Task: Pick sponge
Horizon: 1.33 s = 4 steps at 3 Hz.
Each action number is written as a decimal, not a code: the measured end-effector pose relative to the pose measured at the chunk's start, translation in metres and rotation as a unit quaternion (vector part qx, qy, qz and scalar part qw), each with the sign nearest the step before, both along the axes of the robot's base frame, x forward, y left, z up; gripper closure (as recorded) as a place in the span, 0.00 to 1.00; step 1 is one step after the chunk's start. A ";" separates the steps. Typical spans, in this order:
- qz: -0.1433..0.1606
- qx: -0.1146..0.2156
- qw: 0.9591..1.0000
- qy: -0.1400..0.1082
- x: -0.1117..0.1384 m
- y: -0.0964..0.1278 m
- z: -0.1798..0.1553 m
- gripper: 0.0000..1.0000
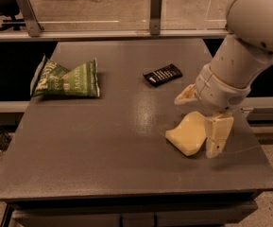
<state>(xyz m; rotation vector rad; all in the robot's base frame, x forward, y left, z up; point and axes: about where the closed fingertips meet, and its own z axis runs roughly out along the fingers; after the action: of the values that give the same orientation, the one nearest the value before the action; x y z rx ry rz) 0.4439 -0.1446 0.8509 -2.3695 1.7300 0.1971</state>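
Observation:
The sponge (187, 134) is a pale yellow foam block with curved sides, lying flat on the right part of the dark table (103, 141). My gripper (198, 125) has come down over the sponge's right end. It is open: one pale finger (217, 135) points down just right of the sponge, and the other (185, 95) sticks out above the sponge's far side. The white arm (249, 37) reaches in from the upper right and hides the sponge's right edge.
A green crinkled snack bag (69, 79) lies at the table's left. A small black packet with white stripes (162, 74) lies at the back centre, just left of the arm. A rail with glass panels (126, 32) runs along the far edge.

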 end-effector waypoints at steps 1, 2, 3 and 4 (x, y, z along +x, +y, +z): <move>0.033 0.021 0.999 0.011 -0.005 0.010 -0.014 0.41; 0.055 0.062 0.996 0.014 -0.004 0.017 -0.012 0.64; 0.065 0.106 0.992 -0.008 0.001 0.019 0.020 0.87; 0.056 0.147 0.986 -0.056 0.013 0.013 0.069 1.00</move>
<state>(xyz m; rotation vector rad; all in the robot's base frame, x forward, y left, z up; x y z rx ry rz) 0.4564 -0.1313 0.9203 -2.2169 1.4101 0.3081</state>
